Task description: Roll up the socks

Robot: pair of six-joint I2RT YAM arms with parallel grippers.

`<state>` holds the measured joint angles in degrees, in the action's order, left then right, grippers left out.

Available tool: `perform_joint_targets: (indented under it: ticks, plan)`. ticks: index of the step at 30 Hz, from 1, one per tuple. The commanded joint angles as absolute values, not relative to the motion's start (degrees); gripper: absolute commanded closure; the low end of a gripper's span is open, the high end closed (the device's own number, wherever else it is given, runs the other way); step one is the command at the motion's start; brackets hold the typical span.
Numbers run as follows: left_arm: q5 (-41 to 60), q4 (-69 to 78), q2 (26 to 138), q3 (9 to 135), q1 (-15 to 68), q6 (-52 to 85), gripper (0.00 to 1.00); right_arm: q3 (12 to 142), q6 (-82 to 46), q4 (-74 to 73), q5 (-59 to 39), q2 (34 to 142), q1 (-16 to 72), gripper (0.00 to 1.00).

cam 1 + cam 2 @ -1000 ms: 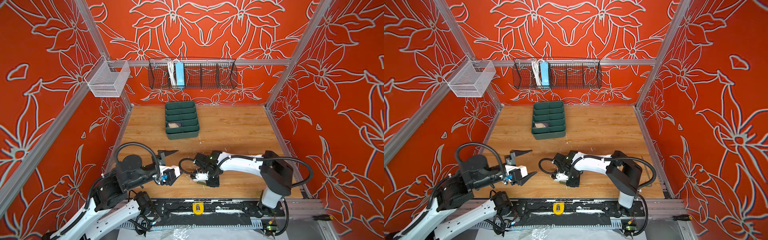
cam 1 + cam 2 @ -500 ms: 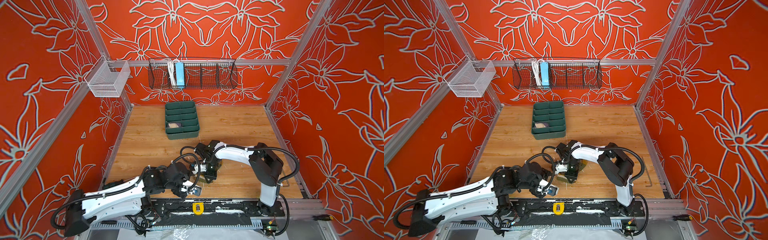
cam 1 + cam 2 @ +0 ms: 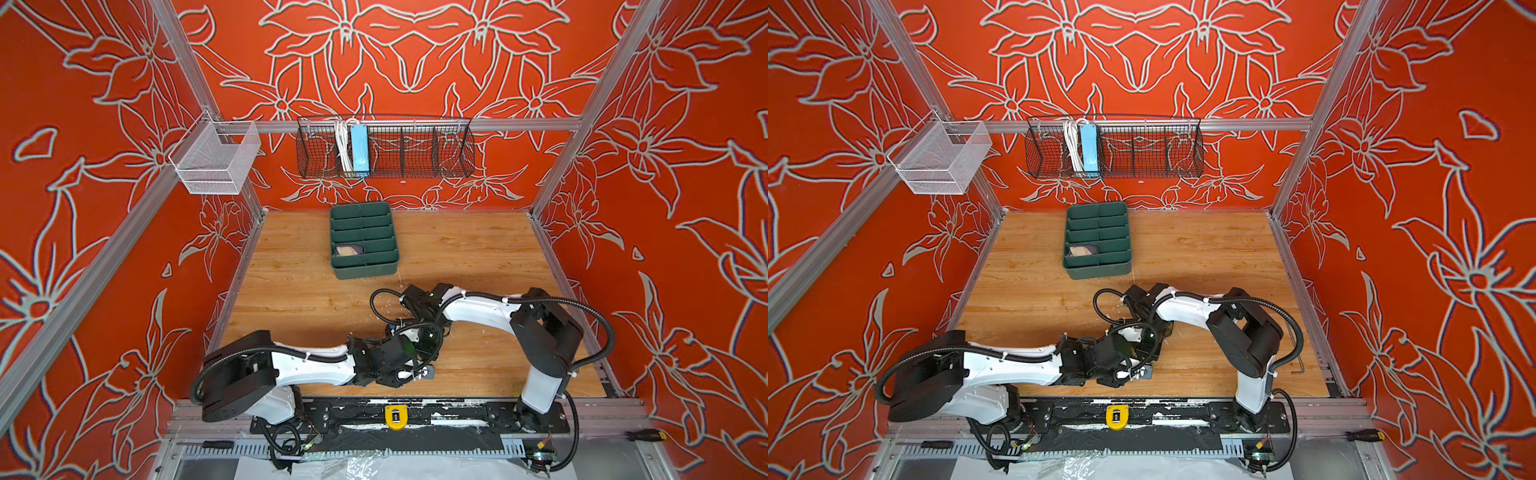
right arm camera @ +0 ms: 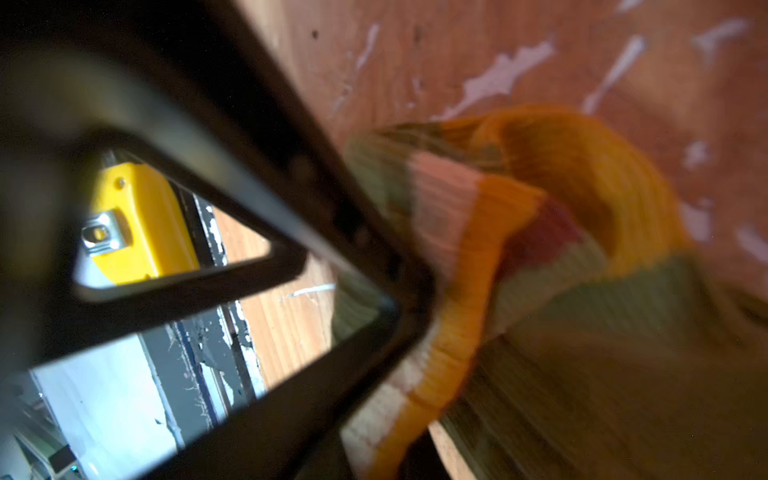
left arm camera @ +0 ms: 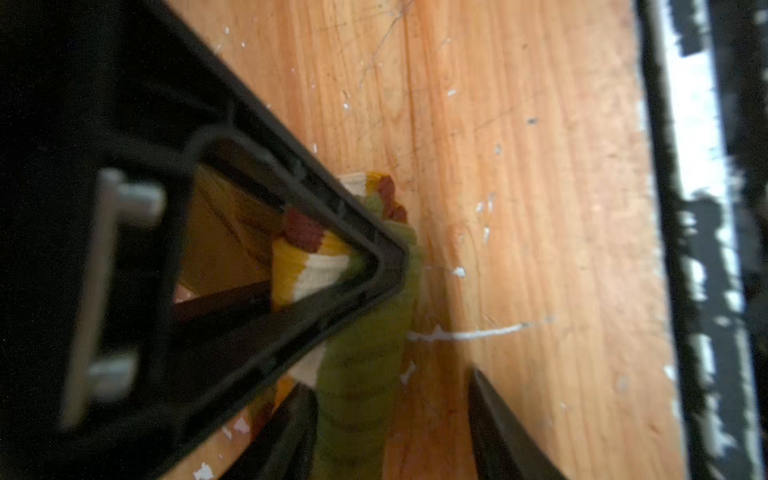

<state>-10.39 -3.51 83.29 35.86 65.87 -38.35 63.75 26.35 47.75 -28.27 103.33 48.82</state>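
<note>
The olive green sock (image 5: 365,365) lies bunched on the wooden table, its mustard, cream and brown striped cuff (image 4: 478,257) raised. My right gripper (image 4: 374,453) is shut on that cuff; one of its black triangular fingers (image 5: 249,353) fills much of the left wrist view. My left gripper (image 5: 390,436) straddles the green leg with its jaws apart, the sock close against one finger. In both top views the two grippers meet at the front middle (image 3: 422,361) (image 3: 1144,361) and hide the sock. A small cream and purplish bundle (image 3: 349,250) lies in the green tray.
The green divided tray (image 3: 365,268) stands at the back middle of the table. A black wire basket (image 3: 415,145) with a blue power strip and a white mesh basket (image 3: 216,160) hang on the walls. A hex key (image 3: 1296,353) lies at the right edge.
My left arm has swung in from the front left to the sock, and its jaws have narrowed around the green leg. The right gripper has stayed shut on the cuff, shifting slightly.
</note>
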Motion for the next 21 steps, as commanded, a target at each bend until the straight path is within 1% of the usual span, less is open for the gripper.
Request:
perform_joint_targets:
  ticks: [1, 4, 8, 9, 11, 12, 13, 14, 16, 17, 19, 20, 21]
  plan:
    - [-19.1, 5.4, 86.6, 36.2, 64.9, -37.6, 0.47, 61.3, 29.0, 48.0, -29.1, 102.9, 50.4, 1.0]
    - [-22.0, 6.9, 88.1, 36.0, 65.0, -38.1, 0.53, 61.2, 28.9, 47.8, -29.2, 102.5, 50.4, 1.0]
    - [-23.2, 7.6, 89.5, 35.9, 65.0, -38.3, 0.56, 61.3, 28.8, 47.7, -29.6, 102.2, 50.4, 1.0]
    - [-23.5, 7.7, 90.0, 36.0, 65.0, -38.5, 0.6, 61.3, 28.8, 47.7, -29.8, 102.1, 50.4, 1.0]
    - [-24.0, 6.9, 91.0, 36.5, 65.0, -38.6, 0.77, 61.3, 28.7, 47.7, -29.5, 101.7, 50.5, 1.0]
    - [-24.5, 6.7, 91.4, 36.7, 65.0, -38.6, 0.88, 61.2, 28.6, 47.7, -29.2, 101.4, 50.5, 1.0]
    - [-24.7, 6.2, 91.9, 37.0, 65.0, -38.7, 0.95, 61.0, 28.4, 47.6, -28.9, 101.0, 50.4, 1.0]
    - [-24.7, 4.9, 92.3, 37.6, 65.0, -38.6, 0.99, 60.8, 28.0, 47.3, -28.2, 100.4, 50.4, 1.0]
    - [-24.0, 1.8, 92.9, 39.2, 65.0, -37.7, 1.0, 60.4, 25.6, 46.1, -25.4, 99.1, 50.1, 1.0]
    - [-23.1, -0.4, 93.1, 40.3, 65.0, -37.2, 1.0, 60.2, 23.6, 45.3, -23.6, 98.4, 49.8, 0.9]
    - [-21.4, -4.0, 93.5, 42.0, 65.0, -35.7, 1.0, 59.6, 21.5, 44.7, -19.6, 96.8, 49.5, 0.61]
    - [-20.7, -6.2, 93.9, 43.1, 65.0, -35.1, 1.0, 58.8, 20.9, 44.6, -18.0, 95.5, 49.5, 0.45]
    - [-20.2, -8.0, 94.1, 44.0, 65.0, -34.3, 1.0, 57.7, 20.2, 44.2, -16.6, 94.0, 49.6, 0.35]
